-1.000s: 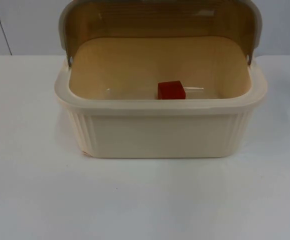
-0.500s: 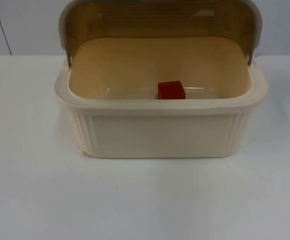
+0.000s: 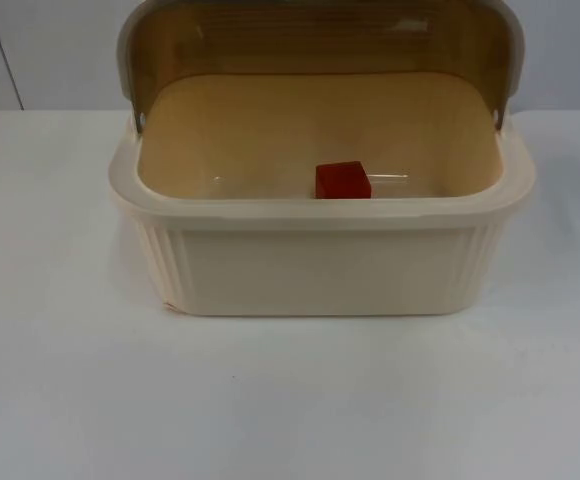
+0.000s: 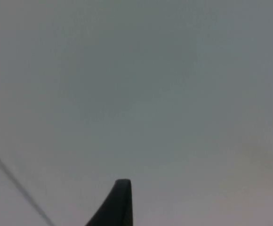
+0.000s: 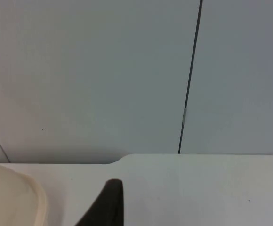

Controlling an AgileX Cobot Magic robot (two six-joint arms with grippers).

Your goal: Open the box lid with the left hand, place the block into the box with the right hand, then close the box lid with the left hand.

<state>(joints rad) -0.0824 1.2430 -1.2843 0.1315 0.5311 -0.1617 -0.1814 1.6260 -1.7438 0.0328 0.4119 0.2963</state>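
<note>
Still unchanged, red block (image 3: 343, 180) inside box (image 3: 320, 265), lid (image 3: 320, 40) up, jaw state unclear

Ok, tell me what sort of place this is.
Probably a lab test bench, not a home: a bare white table top ending at a grey partition wall, with a lone cream ribbed plastic box holding a small red block.

Glossy cream plastic box (image 3: 320, 265), ribbed front; translucent amber lid (image 3: 320, 40); matt table (image 3: 290, 400).
</note>
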